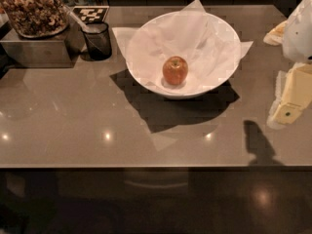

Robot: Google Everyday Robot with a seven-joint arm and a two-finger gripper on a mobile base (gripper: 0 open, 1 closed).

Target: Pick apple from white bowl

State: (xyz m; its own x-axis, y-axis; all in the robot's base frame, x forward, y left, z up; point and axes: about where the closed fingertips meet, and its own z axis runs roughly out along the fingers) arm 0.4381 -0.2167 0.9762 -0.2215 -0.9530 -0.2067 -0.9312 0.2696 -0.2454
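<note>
The apple (175,70), small, round and red-orange, lies near the middle of the white bowl (229,38), on its crinkled white paper lining. The bowl stands on the grey counter, slightly back of centre. My gripper (286,112), pale yellow and white, hangs at the right edge of the view, above the counter. It is well to the right of the bowl and lower in the picture than the apple. It touches neither of them. Its shadow falls on the counter below it.
A small dark cup (98,40) with a utensil in it stands left of the bowl. A glass jar of nuts (33,9) sits on a metal box (34,48) at the back left. The counter's front edge (156,167) runs across the lower part of the view.
</note>
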